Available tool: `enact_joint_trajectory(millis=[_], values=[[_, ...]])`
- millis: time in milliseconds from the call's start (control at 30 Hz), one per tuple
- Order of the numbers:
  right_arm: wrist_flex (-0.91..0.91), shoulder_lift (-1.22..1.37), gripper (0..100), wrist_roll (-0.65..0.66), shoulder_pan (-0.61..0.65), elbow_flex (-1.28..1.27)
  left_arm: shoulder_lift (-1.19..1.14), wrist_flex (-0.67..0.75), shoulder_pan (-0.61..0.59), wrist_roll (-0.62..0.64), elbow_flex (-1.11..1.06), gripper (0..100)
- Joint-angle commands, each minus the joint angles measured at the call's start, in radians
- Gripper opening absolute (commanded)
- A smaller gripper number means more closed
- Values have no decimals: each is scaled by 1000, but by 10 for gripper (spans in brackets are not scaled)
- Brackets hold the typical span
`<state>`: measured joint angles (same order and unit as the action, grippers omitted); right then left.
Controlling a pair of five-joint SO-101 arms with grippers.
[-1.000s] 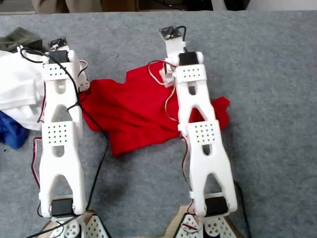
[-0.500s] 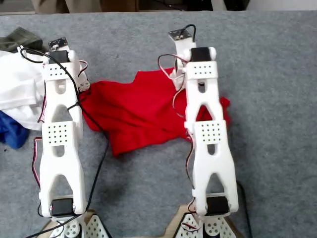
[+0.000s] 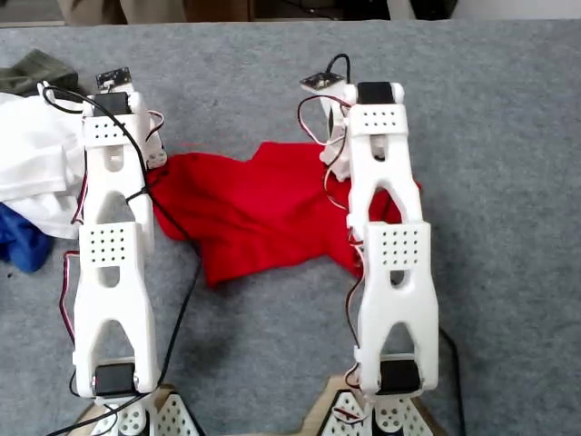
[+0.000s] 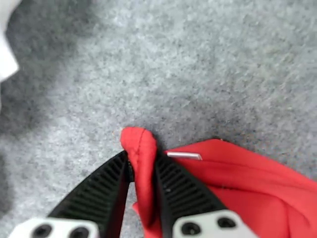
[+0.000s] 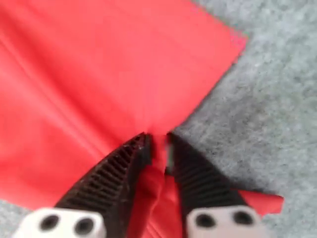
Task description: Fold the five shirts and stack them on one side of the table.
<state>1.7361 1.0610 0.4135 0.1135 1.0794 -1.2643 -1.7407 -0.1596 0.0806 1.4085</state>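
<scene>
we've got the crumpled red cloth shirt (image 3: 254,213) on the grey felt surface (image 3: 508,136), spread between both tools. the left tool (image 4: 141,157) is clamped on its left corner and the right tool (image 5: 157,140) is opening at a fold by its far edge. long axis runs side to side.

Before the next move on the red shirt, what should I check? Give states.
1. Left gripper shut on the red shirt: ok, an edge fold is pinched in it.
2. Right gripper shut on the shirt: not ok, it is opening.
3. Shirt spread flat between the grippers: not ok, it is wrinkled and bunched.
4. White shirt and blue shirt apart from the red one: ok, both lie at the table's left edge.
5. Black cable clear of the cloth: cannot tell, it crosses the shirt's corner in the high view.
</scene>
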Motion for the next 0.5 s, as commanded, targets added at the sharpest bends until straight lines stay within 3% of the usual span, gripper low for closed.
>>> enact_joint_trajectory(millis=[0,100,233,467], values=[[-28,-88,233,11,-16,88,2,-17,37,-8,15,18],[-75,-88,303,2,-18,163,2,-17,35,-8,15,18],[-164,-87,311,-127,-12,251,2,-17,34,-8,15,18],[-298,-87,311,-212,21,104,2,-17,31,-5,15,18]])
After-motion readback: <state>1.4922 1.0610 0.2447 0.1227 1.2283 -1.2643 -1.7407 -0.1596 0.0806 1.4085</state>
